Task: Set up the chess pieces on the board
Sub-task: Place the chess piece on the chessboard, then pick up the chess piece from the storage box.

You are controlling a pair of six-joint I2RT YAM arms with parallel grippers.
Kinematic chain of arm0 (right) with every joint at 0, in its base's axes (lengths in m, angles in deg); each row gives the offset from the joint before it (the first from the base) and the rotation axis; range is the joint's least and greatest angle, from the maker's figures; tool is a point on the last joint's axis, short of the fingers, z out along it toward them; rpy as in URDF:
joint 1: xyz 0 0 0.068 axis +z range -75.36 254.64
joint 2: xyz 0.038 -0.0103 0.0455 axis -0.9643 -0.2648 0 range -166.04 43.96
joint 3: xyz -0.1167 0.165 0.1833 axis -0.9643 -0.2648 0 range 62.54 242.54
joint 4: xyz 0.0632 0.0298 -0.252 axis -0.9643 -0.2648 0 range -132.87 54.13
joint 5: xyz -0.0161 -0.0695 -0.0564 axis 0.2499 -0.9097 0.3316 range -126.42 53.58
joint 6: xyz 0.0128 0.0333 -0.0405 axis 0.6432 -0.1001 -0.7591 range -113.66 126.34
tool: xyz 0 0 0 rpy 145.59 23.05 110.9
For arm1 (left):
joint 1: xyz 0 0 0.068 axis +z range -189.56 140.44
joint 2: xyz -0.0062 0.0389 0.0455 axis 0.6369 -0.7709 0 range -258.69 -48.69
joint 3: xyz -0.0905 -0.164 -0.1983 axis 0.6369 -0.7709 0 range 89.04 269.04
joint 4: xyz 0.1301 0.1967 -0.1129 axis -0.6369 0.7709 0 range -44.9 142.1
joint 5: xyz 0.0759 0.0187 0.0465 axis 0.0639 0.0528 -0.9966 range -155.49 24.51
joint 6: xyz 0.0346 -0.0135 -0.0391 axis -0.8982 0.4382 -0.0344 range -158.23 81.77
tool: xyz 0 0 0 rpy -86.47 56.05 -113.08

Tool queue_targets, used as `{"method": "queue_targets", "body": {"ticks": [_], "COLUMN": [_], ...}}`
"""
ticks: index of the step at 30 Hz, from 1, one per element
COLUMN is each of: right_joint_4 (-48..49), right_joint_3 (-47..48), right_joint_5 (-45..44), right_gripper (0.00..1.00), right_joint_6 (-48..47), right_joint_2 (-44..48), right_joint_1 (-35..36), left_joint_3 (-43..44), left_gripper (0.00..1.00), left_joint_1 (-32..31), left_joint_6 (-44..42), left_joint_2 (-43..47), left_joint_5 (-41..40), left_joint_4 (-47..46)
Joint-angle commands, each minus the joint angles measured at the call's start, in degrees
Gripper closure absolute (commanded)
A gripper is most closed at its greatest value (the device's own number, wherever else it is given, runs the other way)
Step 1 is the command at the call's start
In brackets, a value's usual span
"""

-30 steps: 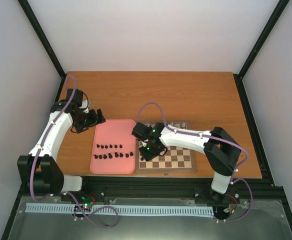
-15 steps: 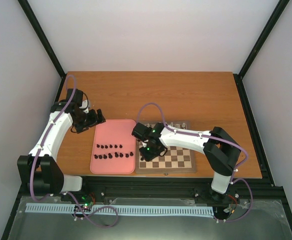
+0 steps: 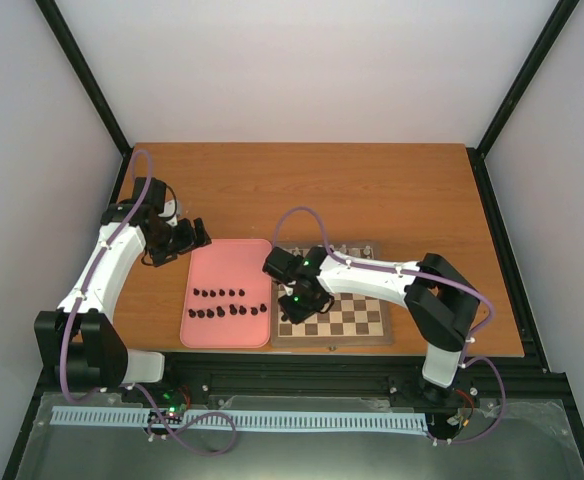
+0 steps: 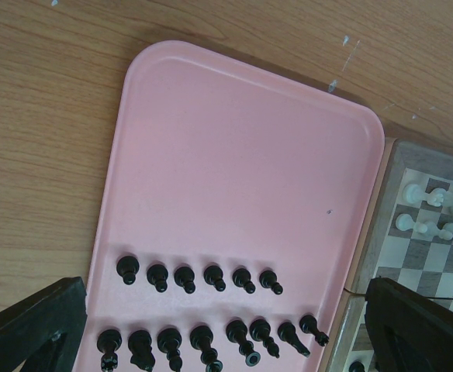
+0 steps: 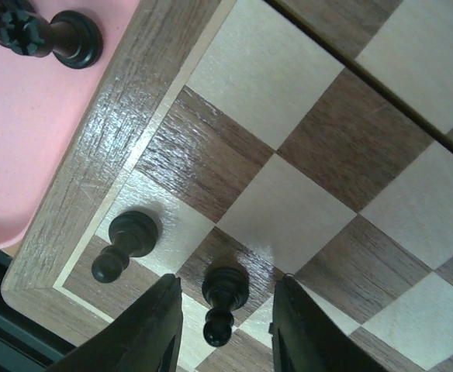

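Note:
The wooden chessboard point(image 3: 364, 326) lies right of the pink tray point(image 3: 227, 268). Several black chess pieces point(image 3: 228, 303) stand in two rows on the tray, also in the left wrist view point(image 4: 203, 275). My right gripper point(image 3: 298, 300) is low over the board's near left corner. Its open fingers point(image 5: 153, 325) straddle a standing black pawn point(image 5: 225, 294) without touching it. A second black pawn point(image 5: 126, 242) stands one square to its left. My left gripper point(image 3: 198, 236) is open and empty, above the table by the tray's far left corner.
White pieces point(image 4: 436, 213) stand at the board's far side point(image 4: 413, 248). The tray's rim point(image 5: 25, 132) touches the board's left border, with a black piece point(image 5: 56, 35) close to it. Bare brown table point(image 3: 302, 190) lies behind.
My right gripper has stayed in place over the board's corner. My left arm and the pieces on the tray have not moved.

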Motion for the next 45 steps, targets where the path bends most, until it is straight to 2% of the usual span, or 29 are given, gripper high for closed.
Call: {"method": "queue_targets", "body": {"ticks": [1,12,21,28,35,45], "right_joint_4": [-0.7,-6.4,-6.0,-2.4,-3.7,-5.7], "right_joint_3": [1.1,10.4,27.2,35.0,40.8,42.5], "right_joint_5": [-2.8,-7.0,-0.2,4.2,5.0,5.2], "right_gripper": [0.64,0.60,0.60,0.63,0.63,0.66], "right_joint_6": [0.9,-1.1,-7.6,-8.8,-10.4,-10.7], "right_joint_2": [2.4,3.1,-9.3,-19.4,-26.3,-30.4], "right_joint_1": [0.4,0.3,0.5,1.0,1.0,0.7], "left_joint_3": [0.3,0.2,0.6,-0.2,-0.3,-0.1], "left_gripper": [0.00,0.00,0.00,0.00,0.00,0.00], "left_joint_1": [0.3,0.3,0.3,0.3,0.3,0.3], "left_joint_6": [0.5,0.5,0.6,0.8,0.8,0.8], "left_joint_2": [0.2,0.5,1.1,2.1,2.3,1.7], "left_joint_5": [0.5,0.6,0.6,0.9,1.1,0.8], "left_joint_4": [-0.8,-0.9,-0.6,-0.6,-0.6,-0.7]}}
